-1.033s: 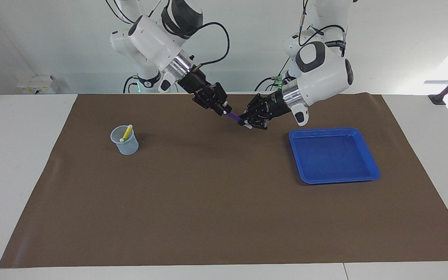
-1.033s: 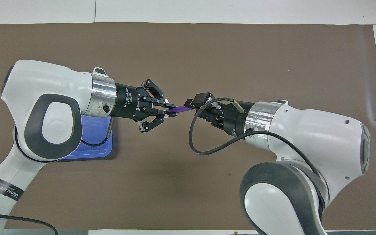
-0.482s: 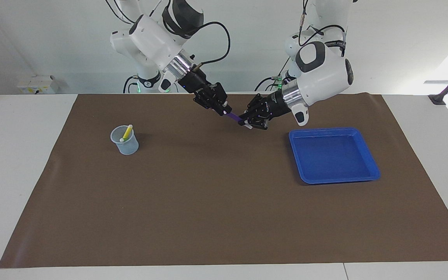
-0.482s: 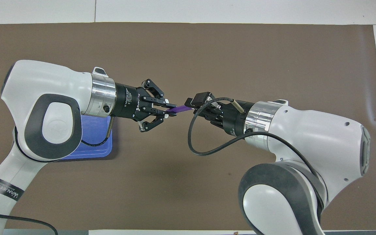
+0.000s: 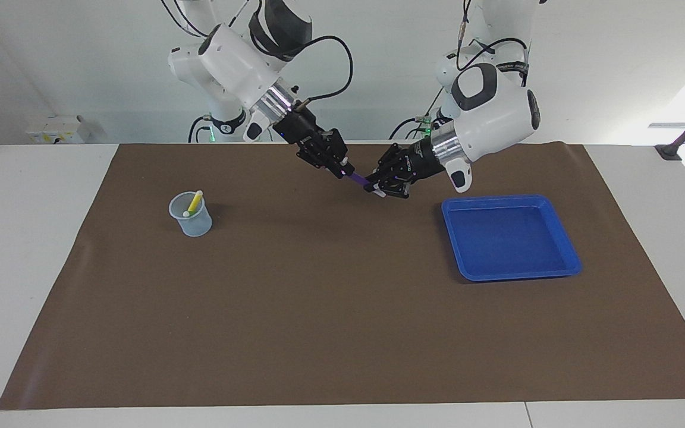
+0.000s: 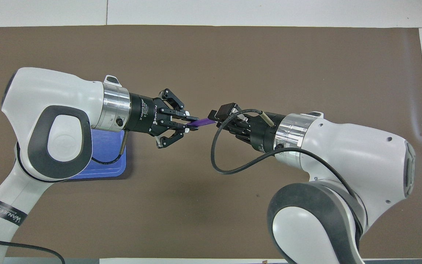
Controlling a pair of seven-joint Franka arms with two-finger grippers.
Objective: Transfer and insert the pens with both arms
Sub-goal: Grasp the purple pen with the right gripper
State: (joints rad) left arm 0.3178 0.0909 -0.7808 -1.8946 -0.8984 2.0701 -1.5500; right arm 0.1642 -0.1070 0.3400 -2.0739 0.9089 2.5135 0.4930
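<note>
- The left gripper [image 5: 376, 188] has its fingertips clamped on one end of the purple pen [image 5: 357, 178]; the right gripper [image 5: 345, 171] is at the pen's other end, and whether its jaws grip it I cannot tell.
- The pen hangs in the air between the two grippers, over the brown mat [image 5: 330, 309], roughly midway between the cup [image 5: 191, 215] and the blue tray [image 5: 509, 236].
- The facing view alone shows the clear cup, toward the right arm's end, with the yellow pen [image 5: 194, 203] leaning in it.
- The overhead view shows the left gripper's [image 6: 191, 123] links splayed around the purple pen [image 6: 202, 123], while the right gripper's [image 6: 218, 119] fingers are hidden under a small black box on its wrist; the left arm covers most of the tray [image 6: 104, 161].
- The mat lies on a white table [image 5: 27, 238], before a pale wall.
</note>
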